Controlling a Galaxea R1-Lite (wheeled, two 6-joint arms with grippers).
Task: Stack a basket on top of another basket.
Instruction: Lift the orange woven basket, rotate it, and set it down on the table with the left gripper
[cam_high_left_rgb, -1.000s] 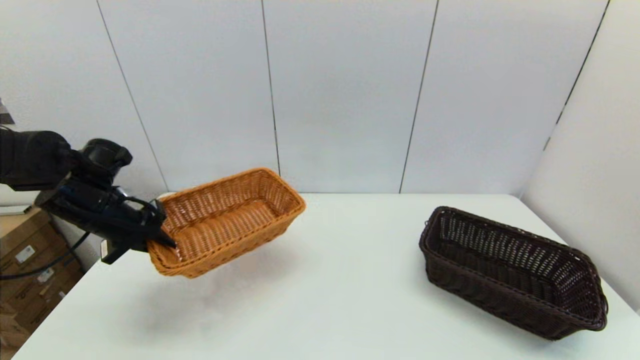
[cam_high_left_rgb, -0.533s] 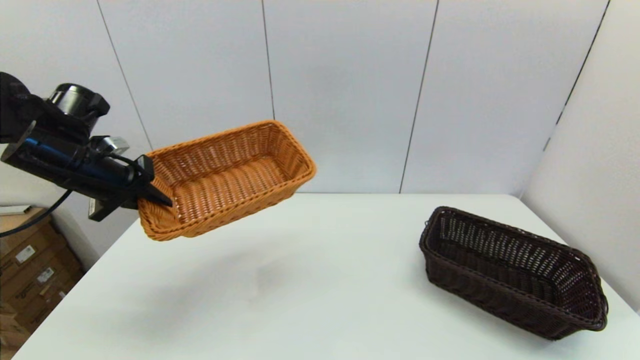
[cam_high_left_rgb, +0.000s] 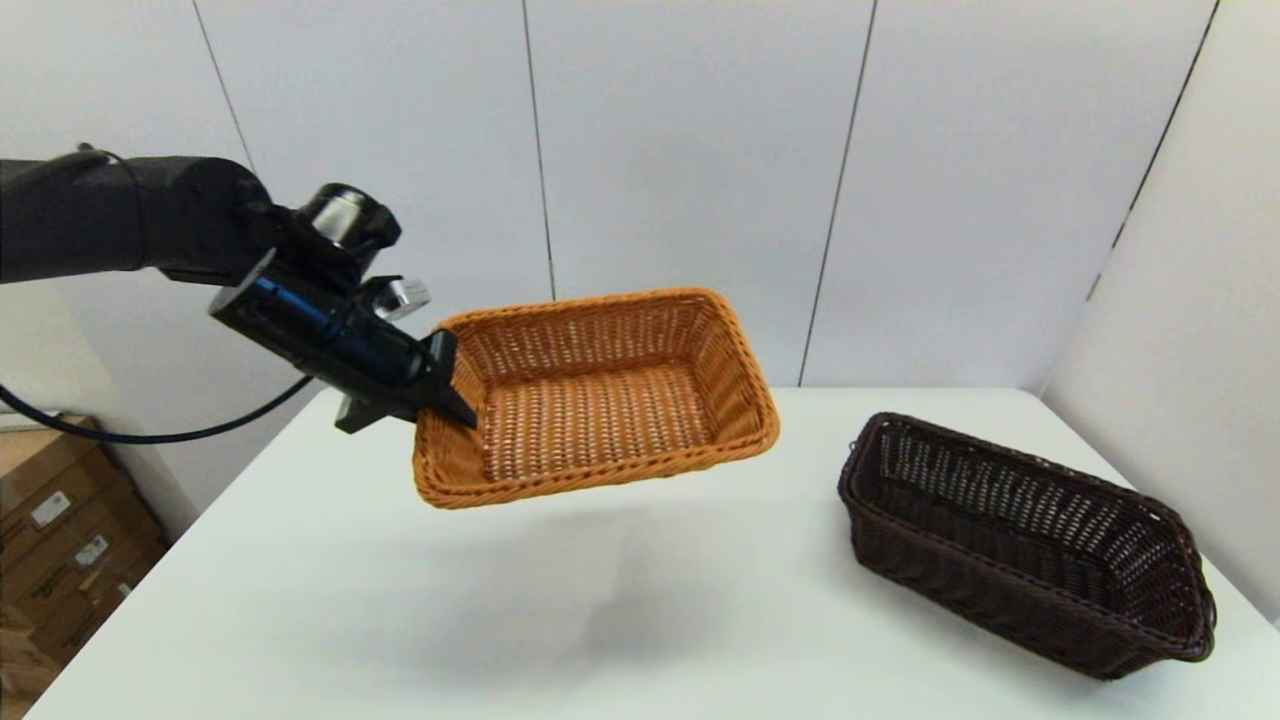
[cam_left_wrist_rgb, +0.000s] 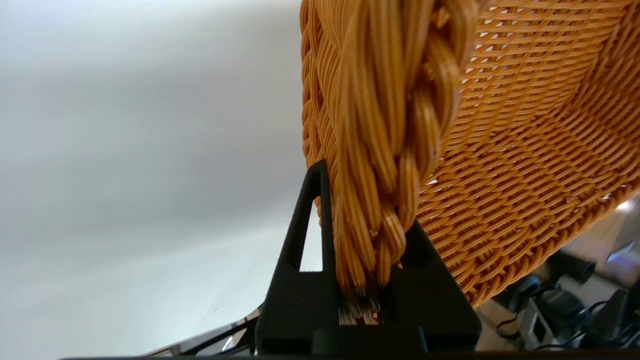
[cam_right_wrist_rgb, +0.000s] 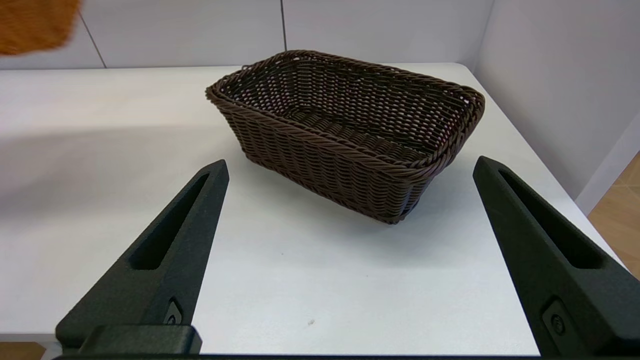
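The orange-tan basket (cam_high_left_rgb: 600, 400) hangs in the air above the table's middle left, tilted a little. My left gripper (cam_high_left_rgb: 450, 405) is shut on the braided rim of its left short end. In the left wrist view the rim of the orange-tan basket (cam_left_wrist_rgb: 500, 150) is pinched between the black fingers of the left gripper (cam_left_wrist_rgb: 365, 200). The dark brown basket (cam_high_left_rgb: 1020, 540) stands on the table at the right, with nothing in it. My right gripper (cam_right_wrist_rgb: 350, 162) is open and held low at the near table edge, facing the dark brown basket (cam_right_wrist_rgb: 350, 135) and apart from it.
The white table (cam_high_left_rgb: 640, 640) is walled by grey panels at the back and right. Cardboard boxes (cam_high_left_rgb: 60, 540) stand on the floor beyond the left edge. A corner of the orange-tan basket (cam_right_wrist_rgb: 35, 22) shows far off in the right wrist view.
My left arm lifted the orange-tan basket higher, then carried it rightward toward the table's middle and turned it. The dark brown basket has not moved.
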